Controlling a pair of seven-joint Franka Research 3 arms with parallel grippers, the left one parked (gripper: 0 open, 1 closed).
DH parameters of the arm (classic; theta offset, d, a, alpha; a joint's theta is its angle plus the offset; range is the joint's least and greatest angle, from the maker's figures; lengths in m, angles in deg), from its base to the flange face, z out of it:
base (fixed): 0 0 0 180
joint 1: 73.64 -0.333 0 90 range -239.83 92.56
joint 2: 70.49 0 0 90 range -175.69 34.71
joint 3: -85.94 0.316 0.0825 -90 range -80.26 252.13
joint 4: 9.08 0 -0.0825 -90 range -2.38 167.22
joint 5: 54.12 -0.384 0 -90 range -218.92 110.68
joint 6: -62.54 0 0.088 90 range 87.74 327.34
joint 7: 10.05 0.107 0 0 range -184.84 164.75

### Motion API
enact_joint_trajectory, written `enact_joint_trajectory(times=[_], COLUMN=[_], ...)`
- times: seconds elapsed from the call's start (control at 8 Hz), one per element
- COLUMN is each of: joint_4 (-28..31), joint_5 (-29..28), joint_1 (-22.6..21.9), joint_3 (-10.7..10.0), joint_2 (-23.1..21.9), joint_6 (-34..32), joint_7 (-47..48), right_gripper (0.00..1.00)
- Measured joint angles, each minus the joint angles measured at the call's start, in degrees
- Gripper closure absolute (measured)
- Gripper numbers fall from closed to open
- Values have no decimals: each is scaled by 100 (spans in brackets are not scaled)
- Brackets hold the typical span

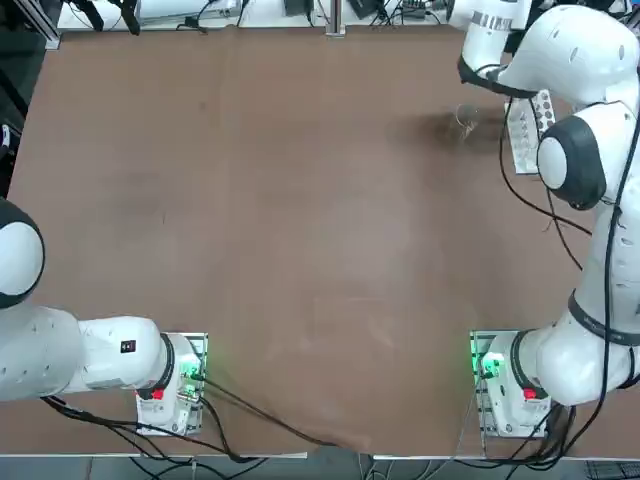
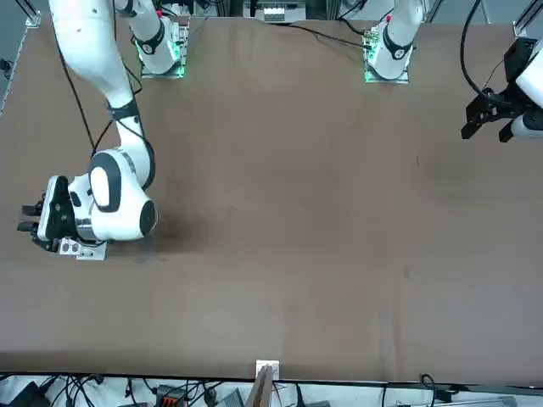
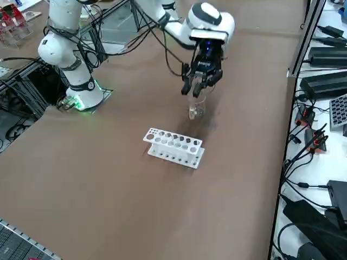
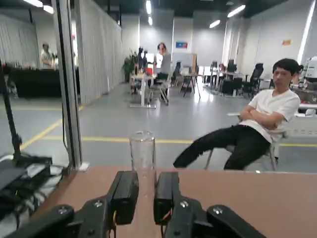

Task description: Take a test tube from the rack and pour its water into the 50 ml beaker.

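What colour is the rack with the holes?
White; the rack shows best in the right side view.

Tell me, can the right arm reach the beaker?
Probably yes: its jaws are near the rack, and nothing seems to block the beaker beside it. But they're already holding the tube.

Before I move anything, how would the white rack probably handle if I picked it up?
The rack looks like thin plastic full of holes, so probably light and stiff. Its flat base suggests it would slide rather than roll. Watch the right gripper nearby; a bump seems possible.
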Motion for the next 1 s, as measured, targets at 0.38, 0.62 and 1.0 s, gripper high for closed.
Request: enact_joint_trajectory(times=[0.38, 0.62, 1.0], joint_4=[-731, -1060, -1235], joint_5=[-1410, -2496, -4110], joint_1=[-481, -608, -591], joint_3=[12, 13, -4], joint_2=[-56, -56, -52], joint_6=[-191, -204, -11], joint_7=[-868, -1302, -1740], right_gripper=[76, 76, 76])
